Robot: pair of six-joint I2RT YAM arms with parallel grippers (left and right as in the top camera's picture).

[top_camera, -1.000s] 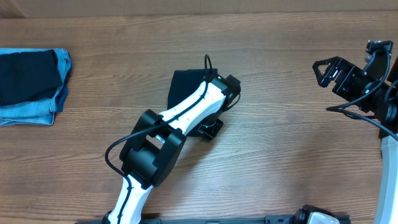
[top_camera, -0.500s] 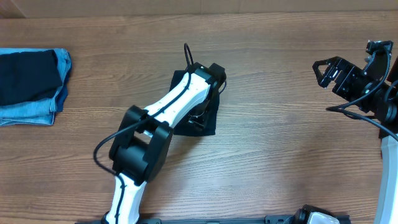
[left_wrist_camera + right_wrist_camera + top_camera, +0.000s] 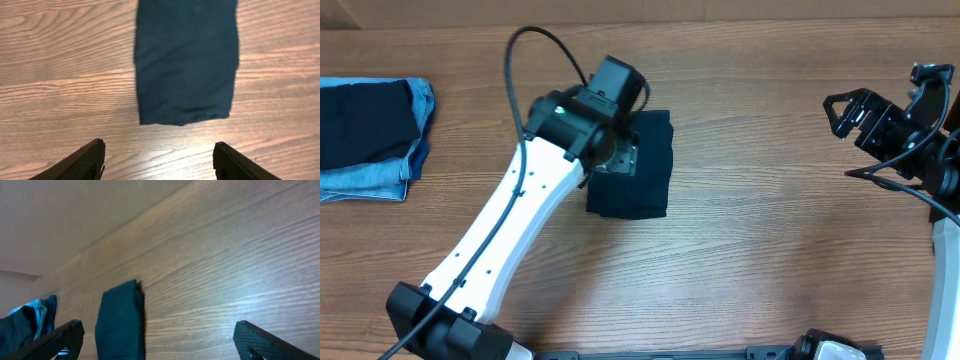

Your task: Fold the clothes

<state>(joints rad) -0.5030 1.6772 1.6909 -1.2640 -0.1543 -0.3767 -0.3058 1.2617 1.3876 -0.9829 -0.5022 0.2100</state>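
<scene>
A folded dark navy shirt point(image 3: 645, 180) lies as a compact rectangle at the middle of the table, also seen in the left wrist view point(image 3: 186, 60) and the right wrist view point(image 3: 120, 322). My left gripper point(image 3: 622, 158) hovers over the shirt's left part, jaws open. Between its fingertips point(image 3: 90, 159) only bare wood shows, just short of the shirt's near edge. More clothes, a navy piece on light blue denim point(image 3: 370, 135), are stacked at the far left. My right gripper point(image 3: 842, 115) hangs open at the far right, well away from the shirt, its fingers point(image 3: 267, 340) empty.
The wooden table point(image 3: 770, 240) runs under everything. The stack of clothes point(image 3: 25, 322) sits near the table's left edge. The left arm's white link point(image 3: 500, 240) crosses the front left area, with a black cable looping above the wrist point(image 3: 535, 45).
The left arm has swung back and to the left and lifted. Its jaws have widened and let go of the navy shirt, which now lies uncovered. The right arm has not moved.
</scene>
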